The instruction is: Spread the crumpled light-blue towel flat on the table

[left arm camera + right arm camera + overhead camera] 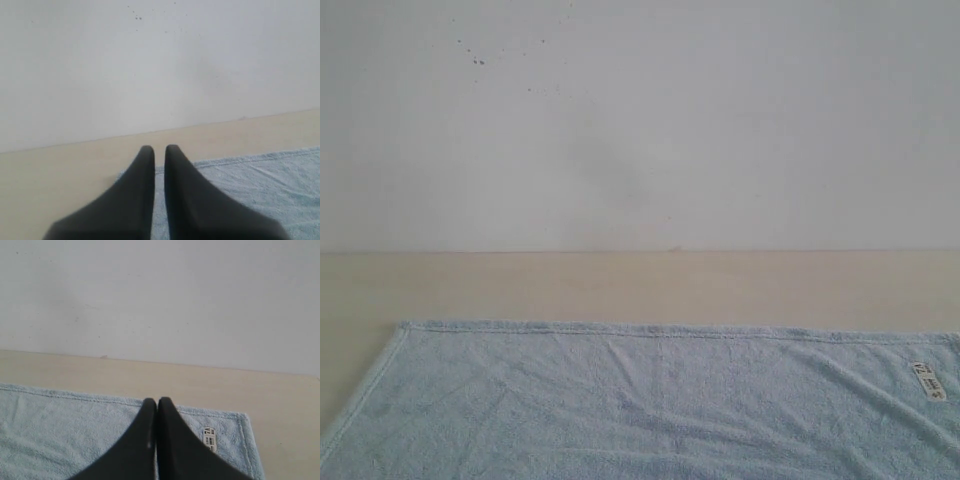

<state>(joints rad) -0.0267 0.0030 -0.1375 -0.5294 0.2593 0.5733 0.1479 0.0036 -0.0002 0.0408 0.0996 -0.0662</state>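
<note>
Exterior view shows the towel (650,410) spread almost flat on the table (620,285), its hem parallel to the wall (720,130) and apart from it. Left gripper (159,148) fingers stand a slit apart, empty; right gripper (157,401) fingers press together, empty.

One towel (650,410), one table (620,285), one tag (927,380), two tools (159,149) (157,401)

The pale beige table (620,285) bears the light-blue towel (650,400) — lying flat with faint creases, white tag (926,380) near one corner.
</note>
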